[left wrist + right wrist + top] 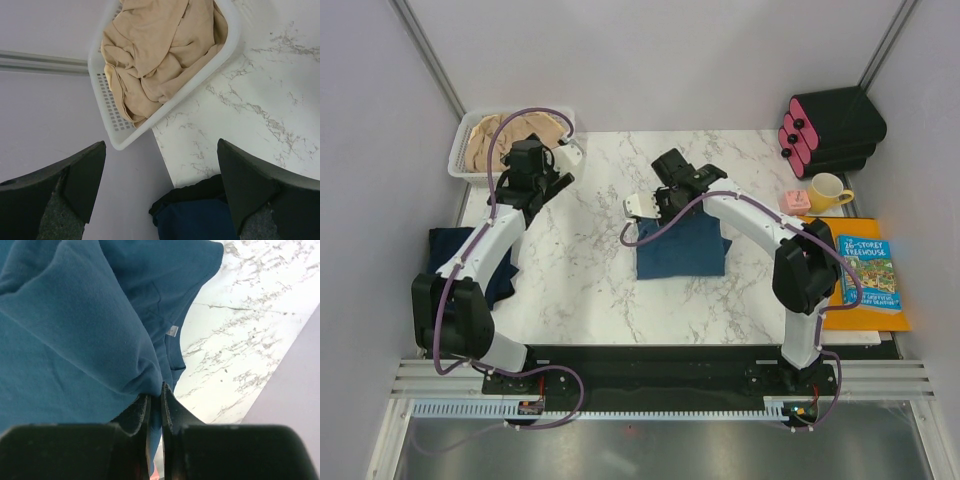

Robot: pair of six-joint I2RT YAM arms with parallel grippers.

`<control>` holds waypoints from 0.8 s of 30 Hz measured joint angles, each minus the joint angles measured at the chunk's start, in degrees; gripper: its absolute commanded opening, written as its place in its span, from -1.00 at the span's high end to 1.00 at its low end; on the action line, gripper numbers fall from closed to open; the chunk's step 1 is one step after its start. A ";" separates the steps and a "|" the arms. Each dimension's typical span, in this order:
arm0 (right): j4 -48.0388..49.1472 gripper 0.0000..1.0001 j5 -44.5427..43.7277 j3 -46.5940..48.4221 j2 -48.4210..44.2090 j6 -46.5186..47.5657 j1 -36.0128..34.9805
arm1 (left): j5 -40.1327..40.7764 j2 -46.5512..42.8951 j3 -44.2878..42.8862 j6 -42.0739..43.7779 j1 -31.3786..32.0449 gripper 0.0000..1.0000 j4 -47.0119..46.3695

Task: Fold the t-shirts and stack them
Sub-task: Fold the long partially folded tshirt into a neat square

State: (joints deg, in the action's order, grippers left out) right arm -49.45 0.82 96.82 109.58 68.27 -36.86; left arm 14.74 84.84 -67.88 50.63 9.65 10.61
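The teal-blue t-shirt (685, 258) lies at the centre of the top view as a rough rectangle, its upper-left edge bunched and pinched in the right gripper (161, 392). The dark navy t-shirt (445, 250) lies rumpled at mid-left. The beige-tan t-shirt (515, 132) sits crumpled in the white basket (460, 162) at the upper left.

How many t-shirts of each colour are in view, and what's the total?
teal-blue t-shirt: 1
navy t-shirt: 1
beige t-shirt: 1
Total: 3
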 measured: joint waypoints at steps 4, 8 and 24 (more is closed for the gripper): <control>7.91 -0.12 -4.68 -3.06 0.13 -2.89 0.00 | -0.13 0.02 0.00 0.00 0.00 -0.99 -0.04; 19.08 -0.49 -11.80 -8.72 0.07 -5.11 0.02 | -0.31 0.04 0.00 -0.02 0.00 -0.99 -0.02; 22.10 -0.57 -4.81 -9.53 -0.11 -11.74 3.89 | -2.51 0.61 0.02 -0.26 0.00 -0.99 0.92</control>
State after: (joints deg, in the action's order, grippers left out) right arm -27.35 -3.99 87.29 109.47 56.53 -32.97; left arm 12.23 85.45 -67.85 50.37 9.65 11.53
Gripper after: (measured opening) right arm 0.795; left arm 0.993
